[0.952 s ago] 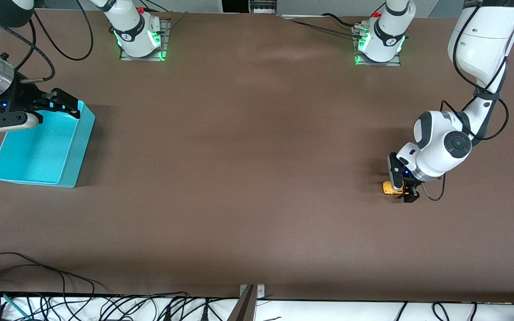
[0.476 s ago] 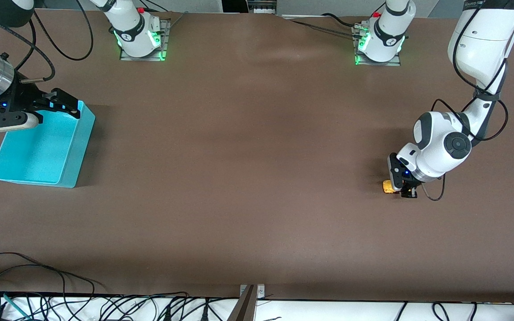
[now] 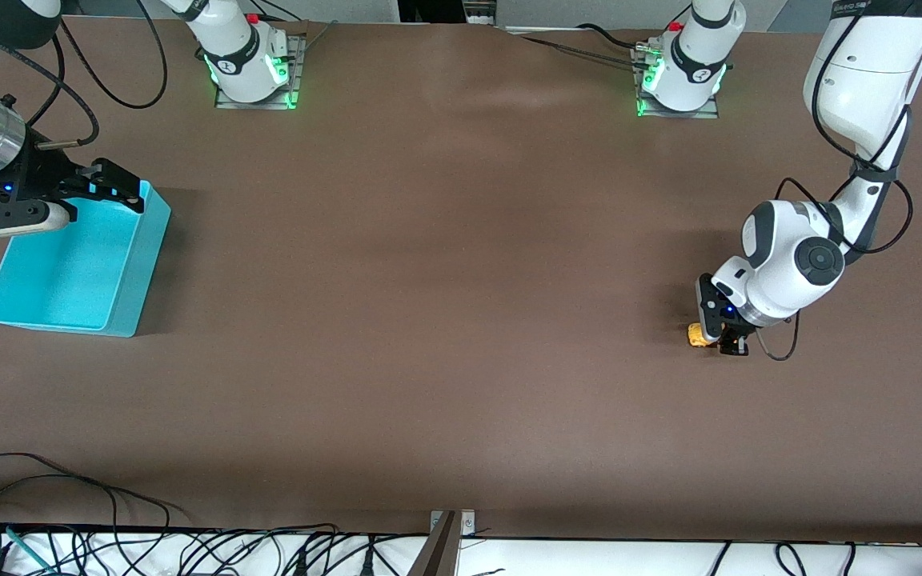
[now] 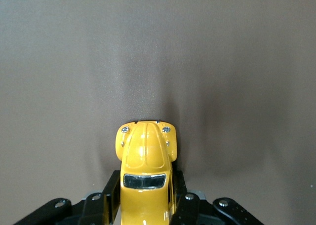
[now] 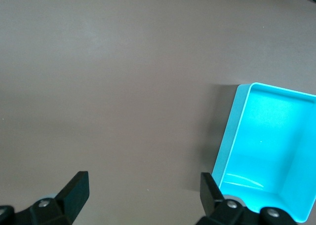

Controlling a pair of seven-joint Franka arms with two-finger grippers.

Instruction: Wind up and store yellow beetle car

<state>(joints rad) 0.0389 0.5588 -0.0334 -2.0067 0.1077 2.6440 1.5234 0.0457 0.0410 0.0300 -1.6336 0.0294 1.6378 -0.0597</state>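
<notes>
1. The left pincer (image 3: pixel 723 342) is down at the worktop (image 3: pixel 445 320), near the edge at the left arm's end. Its fingers (image 4: pixel 114 195) are drawn in tight against both flanks of the yellow beetle car (image 4: pixel 146 173), which shows between them in the left wrist view.
2. The yellow beetle car sits on the worktop with its wheels apparently down. Only its rounded end pokes out from under the pincer in the front view (image 3: pixel 696 335).
3. Judged step: the car is gripped and ready for winding. For a pull-back toy this probably means dragging it backward along the worktop while pressing down, so the wheels turn the spring.
4. The next move calls for a firm grip and steady downward pressure, since the smooth glossy body could slip between the fingers.
5. The right pincer (image 3: pixel 113 187) waits with its fingers spread wide and nothing between them. It hangs over the rim of the turquoise bin (image 3: pixel 121 320), which stands near the edge at the right arm's end and looks empty.
</notes>
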